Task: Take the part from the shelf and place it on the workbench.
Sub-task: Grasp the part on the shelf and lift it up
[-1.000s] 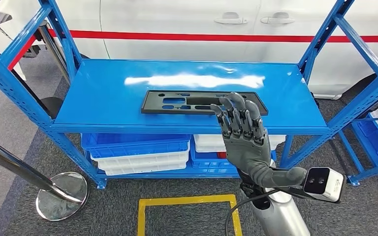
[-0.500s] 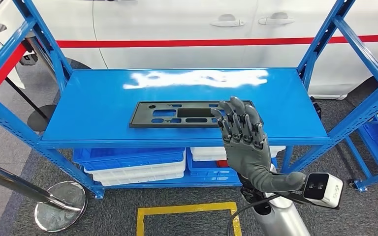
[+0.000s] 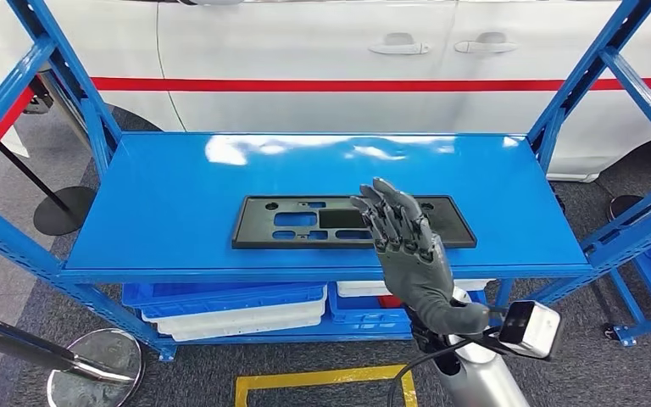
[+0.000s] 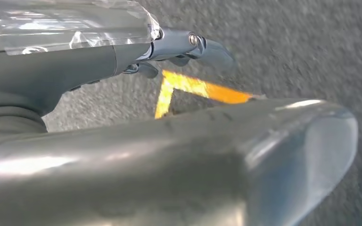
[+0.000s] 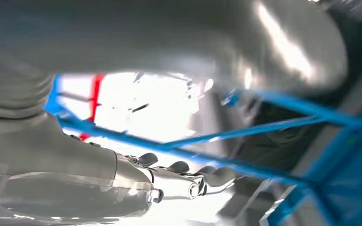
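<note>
Black part [image 3: 305,222] flat on the blue shelf [image 3: 178,203], just beyond the right hand's [image 3: 407,250] straight, empty fingers [image 3: 387,214].

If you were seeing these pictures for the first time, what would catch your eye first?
The robot's grey right hand, fingers spread, raised before a flat black plastic panel with cut-outs lying on the bright blue metal shelf. Behind stands a white car with a red stripe.

The part [image 3: 352,222] lies on the shelf [image 3: 178,195], bins [image 3: 229,301] beneath, car [image 3: 322,59] behind.
</note>
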`<state>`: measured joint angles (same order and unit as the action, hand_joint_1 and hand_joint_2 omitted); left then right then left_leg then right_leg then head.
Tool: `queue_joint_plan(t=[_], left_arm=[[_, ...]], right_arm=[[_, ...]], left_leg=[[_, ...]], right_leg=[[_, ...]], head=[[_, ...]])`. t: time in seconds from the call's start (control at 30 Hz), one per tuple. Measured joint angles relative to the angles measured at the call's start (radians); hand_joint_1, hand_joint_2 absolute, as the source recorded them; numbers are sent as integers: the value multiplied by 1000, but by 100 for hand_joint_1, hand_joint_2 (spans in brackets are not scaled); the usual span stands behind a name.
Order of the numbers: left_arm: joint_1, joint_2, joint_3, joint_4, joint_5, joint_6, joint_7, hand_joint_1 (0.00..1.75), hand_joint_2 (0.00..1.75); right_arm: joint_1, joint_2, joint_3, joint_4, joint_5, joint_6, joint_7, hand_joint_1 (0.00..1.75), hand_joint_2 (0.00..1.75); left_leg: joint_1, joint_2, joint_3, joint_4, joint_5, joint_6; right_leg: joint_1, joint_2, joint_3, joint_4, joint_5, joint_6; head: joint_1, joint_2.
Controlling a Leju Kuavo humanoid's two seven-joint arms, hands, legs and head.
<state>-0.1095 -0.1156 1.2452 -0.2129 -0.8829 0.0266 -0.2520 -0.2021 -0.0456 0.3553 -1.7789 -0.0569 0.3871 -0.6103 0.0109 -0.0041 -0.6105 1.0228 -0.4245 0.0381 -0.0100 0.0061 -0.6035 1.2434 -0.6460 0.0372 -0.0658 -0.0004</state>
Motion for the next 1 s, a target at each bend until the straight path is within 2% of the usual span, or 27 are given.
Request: queue_joint_plan(t=[0.03,0.07,0.1,0.13,0.17,0.2,0.23,0.3,0.37,0.43,0.5,0.53,0.57,0.6,0.67,0.7,0.73,0.83,0.9,0.93,1.0], left_arm=[[0,0,0,0,-1,-1,-3,0,0],[1,-1,-1,0,-2,-2,-6,0,0],[2,-1,-1,0,-3,-3,-11,0,0],[3,-2,-1,0,-3,-4,-15,0,0],[3,-4,-1,0,-4,-6,-19,0,0],[3,-6,-1,0,-4,-6,-23,0,0],[3,-8,-1,1,-4,-7,-25,0,0],[4,-9,-1,1,-4,-7,-27,0,0],[4,-10,-1,1,-4,-7,-27,0,0],[5,-10,-1,1,-5,-7,-27,0,0],[6,-10,-1,1,-6,-7,-27,0,0],[8,-10,-1,1,-6,-6,-27,0,0],[9,-10,-1,1,-6,-6,-27,0,0],[9,-10,-1,1,-6,-4,-27,0,0],[8,-10,-1,1,-7,-1,-27,0,0],[7,-10,-1,1,-7,-1,-28,0,0],[5,-11,-1,1,-8,0,-28,0,0],[4,-11,-1,1,-11,0,-29,0,0],[5,-12,-1,1,-15,0,-29,0,0],[4,-13,-1,1,-17,0,-30,0,0],[4,-13,-2,1,-19,0,-31,0,0]], right_arm=[[-3,-1,5,21,38,-40,1,0,175],[-7,-2,12,43,88,-94,2,0,175],[-13,-4,21,65,151,-160,2,0,175],[-19,-6,33,87,218,-231,2,0,175],[-25,-7,46,108,279,-298,3,0,175],[-31,-9,59,127,327,-352,3,0,175],[-36,-11,71,145,357,-387,3,0,175],[-40,-14,90,173,377,-416,3,0,175],[-44,-16,102,190,399,-438,6,0,175],[-51,-16,116,204,477,-505,25,0,175],[-62,-16,139,230,624,-618,64,0,175],[-70,-15,153,251,714,-680,91,0,175],[-81,-13,170,275,805,-738,121,0,175],[-97,-8,189,303,897,-791,156,0,175],[-139,8,233,363,1080,-882,240,0,175],[-162,19,255,395,1163,-914,286,0,175],[-184,30,275,426,1235,-937,330,0,175],[-243,66,330,517,1362,-960,422,0,175],[-283,91,355,582,1392,-961,459,0,175],[-304,104,363,617,1399,-961,474,0,175],[-337,125,376,689,1405,-963,499,0,175]], left_leg=[[0,0,4,0,-4,0],[0,-1,9,0,-8,-1],[0,-2,16,0,-12,-3],[0,-2,23,0,-16,-4],[-1,-3,29,-1,-20,-7],[-2,-4,32,-1,-23,-11],[-3,-5,33,-1,-24,-16],[-2,-5,33,-6,-24,-27],[-1,-3,32,4,-35,-38],[0,-2,-2,83,-81,-44],[0,-2,-66,215,-139,-47],[0,-2,-92,262,-150,-49],[1,-2,-103,276,-143,-51],[1,-2,-93,248,-116,-52],[1,0,-34,115,-46,-50],[0,0,-7,55,-23,-46],[-1,0,10,19,-14,-41],[-2,-3,14,3,-13,-25],[1,-2,16,-4,-9,-15],[3,-2,17,-6,-7,-11],[3,-1,16,-7,-7,-7]], right_leg=[[-2,0,-38,40,4,2],[-3,-1,-57,43,30,2],[-3,-1,-56,5,74,0],[-3,-1,-38,-63,127,-4],[-1,-1,-15,-130,166,-9],[3,-1,4,-186,191,-15],[6,-1,15,-217,201,-20],[11,0,17,-232,198,-30],[7,-2,25,-244,203,-42],[4,-5,34,-255,206,-53],[7,-6,35,-255,204,-59],[8,-6,36,-254,203,-60],[8,-5,36,-252,201,-61],[9,-4,37,-249,199,-60],[9,0,39,-241,191,-56],[11,1,39,-235,187,-52],[12,2,38,-231,184,-48],[14,2,35,-228,181,-35],[12,1,20,-196,159,-25],[10,0,-1,-152,134,-19],[5,-1,-66,-23,79,-11]], head=[[0,0],[0,0],[0,0],[0,0],[0,0],[0,0],[0,0],[0,0],[0,0],[0,0],[0,0],[0,0],[0,0],[0,0],[0,0],[0,0],[0,0],[0,0],[0,0],[0,0],[0,0]])
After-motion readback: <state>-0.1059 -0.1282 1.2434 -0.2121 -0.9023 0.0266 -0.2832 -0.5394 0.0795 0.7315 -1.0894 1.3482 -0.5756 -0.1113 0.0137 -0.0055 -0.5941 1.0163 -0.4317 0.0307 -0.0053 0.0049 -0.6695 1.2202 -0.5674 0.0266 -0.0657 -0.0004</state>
